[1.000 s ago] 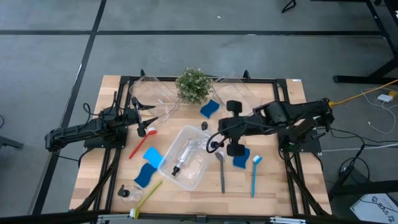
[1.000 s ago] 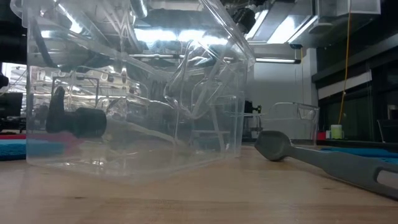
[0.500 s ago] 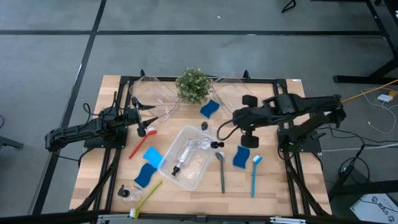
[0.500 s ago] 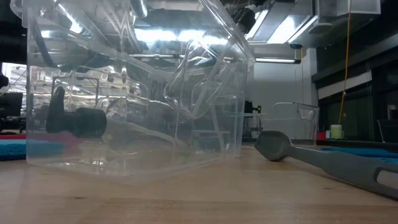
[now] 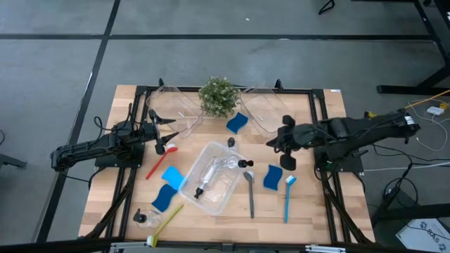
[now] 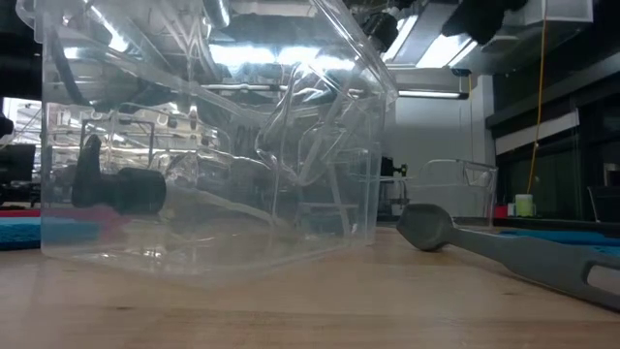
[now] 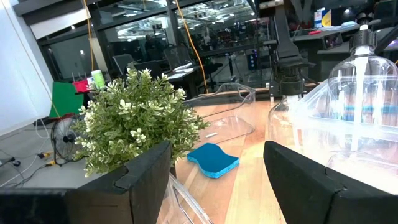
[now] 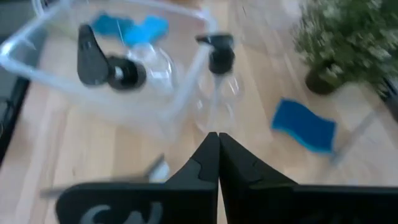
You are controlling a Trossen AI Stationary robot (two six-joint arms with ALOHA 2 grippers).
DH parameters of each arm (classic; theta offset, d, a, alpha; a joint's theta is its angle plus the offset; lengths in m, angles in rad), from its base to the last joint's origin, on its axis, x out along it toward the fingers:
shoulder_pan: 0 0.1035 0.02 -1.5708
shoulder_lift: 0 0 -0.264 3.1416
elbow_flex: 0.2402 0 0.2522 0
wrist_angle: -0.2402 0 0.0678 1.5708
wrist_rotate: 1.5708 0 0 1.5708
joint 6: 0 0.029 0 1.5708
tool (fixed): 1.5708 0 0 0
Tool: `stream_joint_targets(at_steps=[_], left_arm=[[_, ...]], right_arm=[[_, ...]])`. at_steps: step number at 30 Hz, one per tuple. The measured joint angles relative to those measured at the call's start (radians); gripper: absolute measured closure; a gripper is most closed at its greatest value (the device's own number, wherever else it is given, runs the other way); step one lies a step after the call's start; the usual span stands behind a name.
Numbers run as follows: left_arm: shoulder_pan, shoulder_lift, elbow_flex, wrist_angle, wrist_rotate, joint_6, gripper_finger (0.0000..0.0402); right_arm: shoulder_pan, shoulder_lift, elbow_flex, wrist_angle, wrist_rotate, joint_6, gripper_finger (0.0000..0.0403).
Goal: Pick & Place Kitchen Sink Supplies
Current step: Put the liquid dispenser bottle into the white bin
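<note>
A clear bin (image 5: pixel 226 199) sits mid-table with pump bottles (image 5: pixel 211 176) lying in it. Another pump bottle (image 8: pixel 214 87) stands upright outside its far wall. Blue sponges (image 5: pixel 237 123) (image 5: pixel 272 177) (image 5: pixel 169 186) lie on the wood, as do a red brush (image 5: pixel 156 163), a grey brush (image 5: pixel 250 193), a blue brush (image 5: pixel 287 198) and a yellow-green brush (image 5: pixel 166 222). My right gripper (image 5: pixel 271 143) hangs shut and empty to the right of the bin, above the table. My left gripper (image 5: pixel 163 133) waits open and level at the table's left.
A potted plant (image 5: pixel 218 96) stands at the far middle between two clear bins (image 5: pixel 176 112) (image 5: pixel 267 105). One more pump bottle (image 5: pixel 143 218) stands at the near left corner. In the low view the centre bin (image 6: pixel 194 145) and grey brush (image 6: pixel 504 247) fill the foreground.
My right gripper has drawn back from the bin's right corner toward the table's right edge, its arm folding in. It carries nothing. The bottles, sponges and brushes have stayed where they were.
</note>
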State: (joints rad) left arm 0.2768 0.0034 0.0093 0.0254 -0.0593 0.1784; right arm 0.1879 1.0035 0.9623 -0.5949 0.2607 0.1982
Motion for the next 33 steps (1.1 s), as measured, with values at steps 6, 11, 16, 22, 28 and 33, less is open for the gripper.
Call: stream_joint_targets(at_steps=[6,11,16,22,28,33], left_arm=[[0.0,0.0,0.0,0.0,0.0,0.0,0.0151],[0.0,0.0,0.0,0.0,0.0,0.0,0.0151],[0.0,0.0,0.0,0.0,0.0,0.0,0.0151],[0.0,0.0,0.0,0.0,0.0,0.0,0.0151],[0.0,0.0,0.0,0.0,0.0,0.0,0.0151],[0.0,0.0,0.0,0.0,0.0,0.0,0.0151]], right_arm=[[0.0,0.034,-0.174,0.361,-0.001,-0.022,0.0401],[0.006,0.1,-0.209,0.506,-0.031,-0.02,0.0401],[0.044,0.167,-0.209,0.654,-0.182,0.033,0.0401],[0.116,0.257,-0.209,0.855,-0.284,0.067,0.0401],[0.16,0.352,-0.164,0.994,-0.338,0.044,0.0401],[0.179,0.471,-0.05,0.934,-0.39,-0.014,0.0401]])
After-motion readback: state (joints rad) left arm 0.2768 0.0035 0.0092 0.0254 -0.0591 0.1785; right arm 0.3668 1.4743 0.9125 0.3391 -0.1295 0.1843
